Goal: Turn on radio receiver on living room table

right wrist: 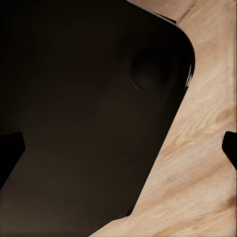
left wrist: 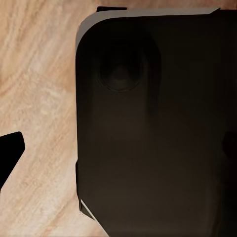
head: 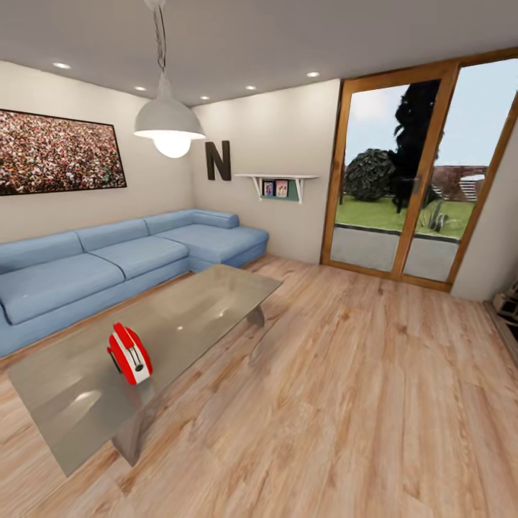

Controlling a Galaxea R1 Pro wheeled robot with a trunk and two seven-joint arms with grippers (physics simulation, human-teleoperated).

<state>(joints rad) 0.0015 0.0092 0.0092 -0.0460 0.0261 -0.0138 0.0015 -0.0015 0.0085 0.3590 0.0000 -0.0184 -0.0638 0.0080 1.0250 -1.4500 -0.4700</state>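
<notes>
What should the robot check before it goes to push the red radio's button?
1. Radio in sight on the table: ok.
2. Radio close enough to reach: not ok, it looks some way off.
3. Wood floor between robot and table free of obstacles: ok.
4. Radio's button spotted: cannot tell, too small.
5. Gripper open or shut, either arm: cannot tell; the wrist views face a dark body over the floor.

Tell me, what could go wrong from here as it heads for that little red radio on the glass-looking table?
The radio receiver stands on its edge near the table's side toward the open floor, so a clumsy push might tip it or slide it off.

The glossy top throws reflections, which may make height hard to judge as an arm comes down.

The table is low and the sofa sits close behind it, so approaching from the floor side seems safer; driving in too far could bump the table.
</notes>
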